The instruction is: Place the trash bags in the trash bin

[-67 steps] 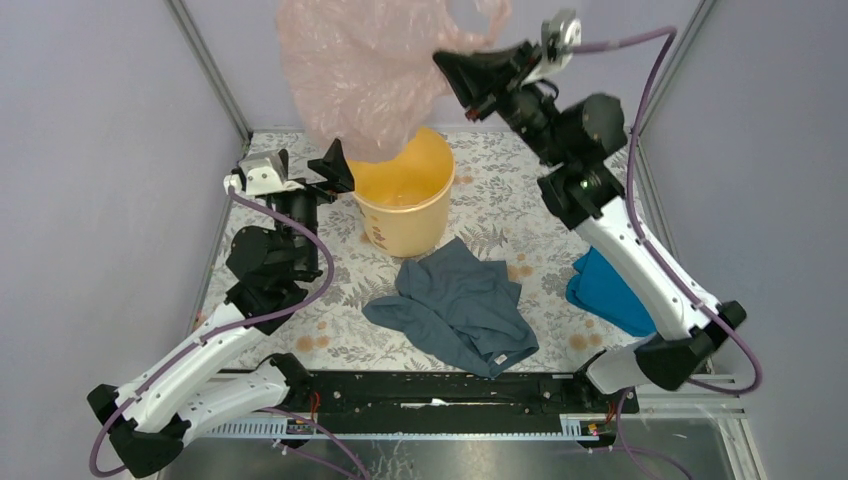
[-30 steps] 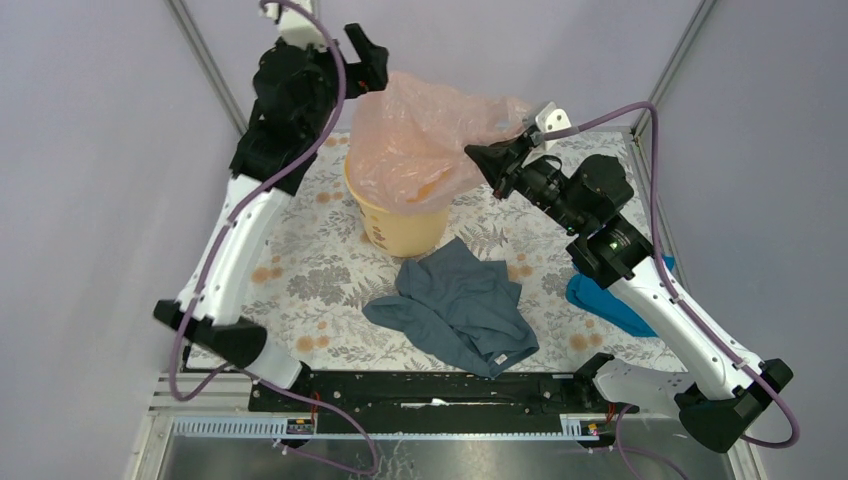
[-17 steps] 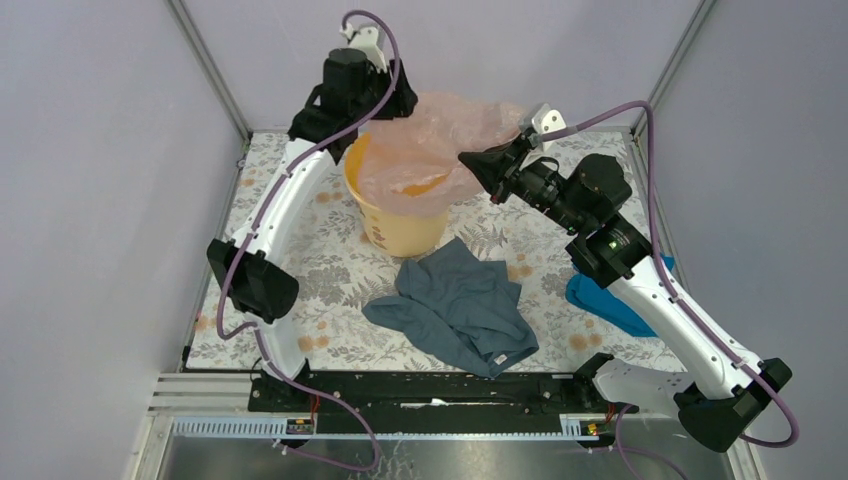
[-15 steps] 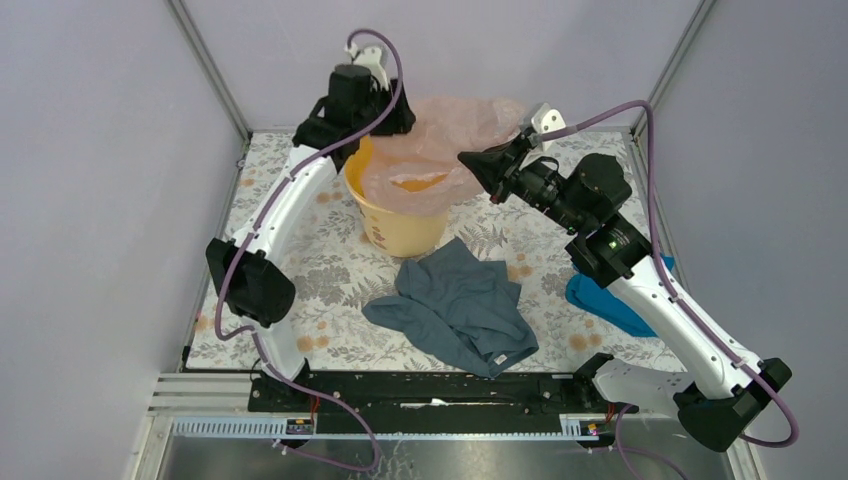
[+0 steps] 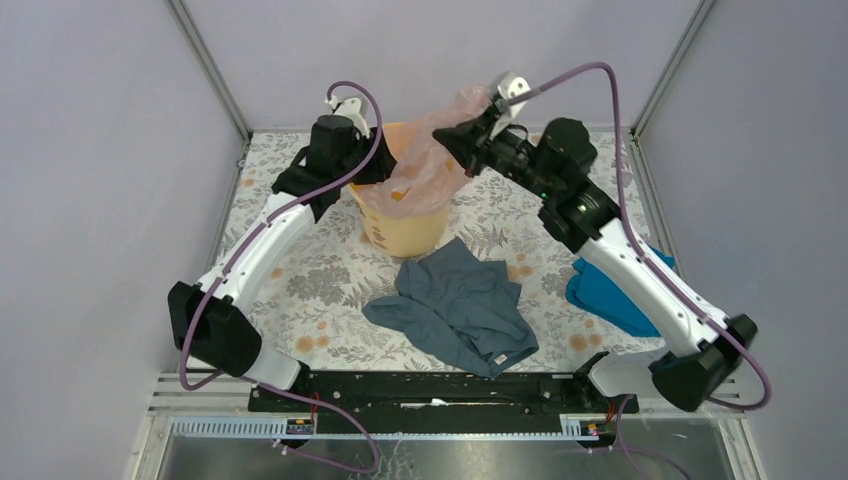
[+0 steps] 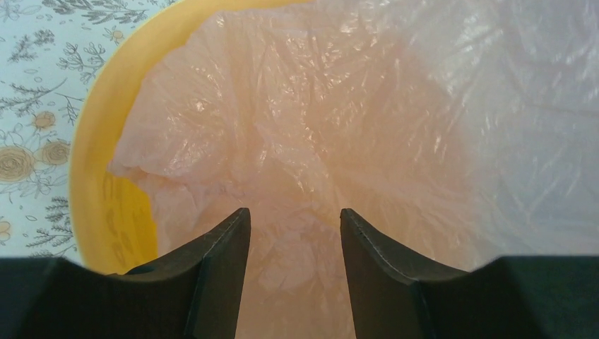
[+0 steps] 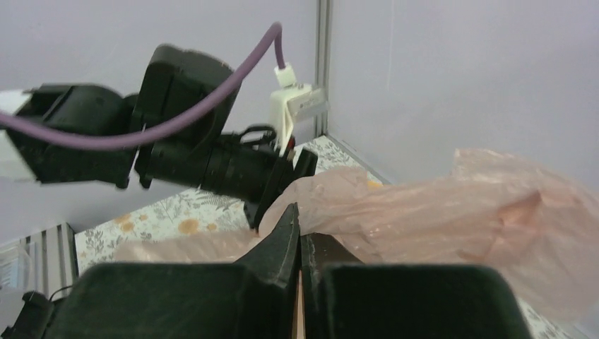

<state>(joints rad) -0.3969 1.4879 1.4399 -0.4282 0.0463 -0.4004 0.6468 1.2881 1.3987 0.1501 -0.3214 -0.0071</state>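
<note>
Thin, translucent pale-pink plastic film bag (image 5: pixel 418 178) lies mostly inside the round yellow-orange plastic bin (image 5: pixel 405 232). Risk: its tail, if let go this high, may drape outside the rim, or a right-arm pull may drag the bulk out. Long axis slants from the bin up to the right gripper (image 5: pixel 447 140), jaws clenched on the tail; left gripper (image 6: pixel 293 215) hangs over the bin mouth, jaws parted, empty.

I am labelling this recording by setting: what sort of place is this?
Probably a robot test cell: plain lilac walls and metal corner posts enclose a floral-covered table, and two arms bolted to a rail handle a pink trash bag at a yellow trash bin.
</note>
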